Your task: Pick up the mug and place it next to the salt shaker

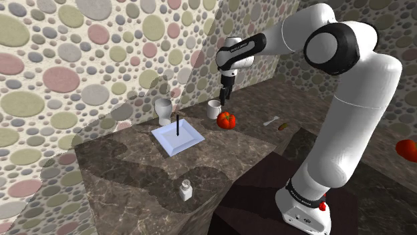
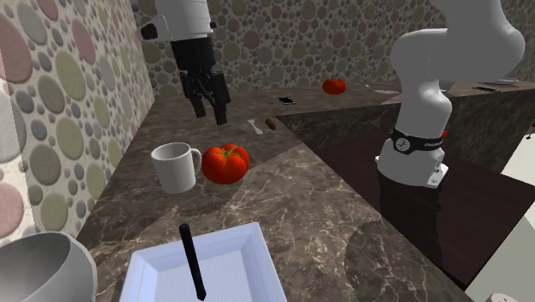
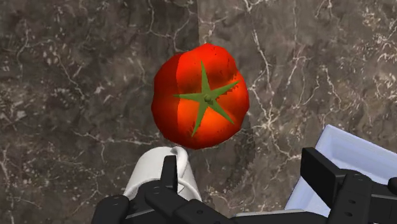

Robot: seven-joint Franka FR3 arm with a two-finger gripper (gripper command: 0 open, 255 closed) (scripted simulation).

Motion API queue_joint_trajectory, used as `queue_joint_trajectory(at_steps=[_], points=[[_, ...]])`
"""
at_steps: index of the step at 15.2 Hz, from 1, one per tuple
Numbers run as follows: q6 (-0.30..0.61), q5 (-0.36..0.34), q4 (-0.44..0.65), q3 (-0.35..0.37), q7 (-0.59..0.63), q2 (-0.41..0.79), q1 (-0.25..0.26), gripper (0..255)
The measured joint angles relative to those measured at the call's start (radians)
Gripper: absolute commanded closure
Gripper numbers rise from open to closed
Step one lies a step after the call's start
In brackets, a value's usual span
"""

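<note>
1. Near the bench's (image 1: 127, 167) front edge stands the salt shaker (image 1: 186, 190), too small to make out in detail.
2. Farther back, the white mug (image 2: 174, 167) sits just beside a tomato (image 2: 225, 163); in the wrist view a finger partly covers it.
3. Above them the hand (image 2: 210, 111) hovers open and empty. It should centre over the mug's rim, clear of the tomato, before lowering.

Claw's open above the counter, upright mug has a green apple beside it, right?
No: beside the upright mug is a red tomato, not a green apple, as the second exterior view shows. The claw is open above the counter.
</note>
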Motion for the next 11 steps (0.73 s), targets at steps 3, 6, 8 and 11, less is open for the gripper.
queue_joint_trajectory(at_steps=[3, 6, 8, 11], points=[[0.017, 0.029, 0.095, -0.001, -0.042, 0.106, -0.023, 0], [0.025, 0.057, 0.205, 0.003, -0.084, 0.216, -0.053, 0], [0.022, 0.074, 0.292, 0.009, -0.102, 0.293, -0.071, 0], [0.004, 0.095, 0.427, 0.018, -0.127, 0.403, -0.103, 0]])
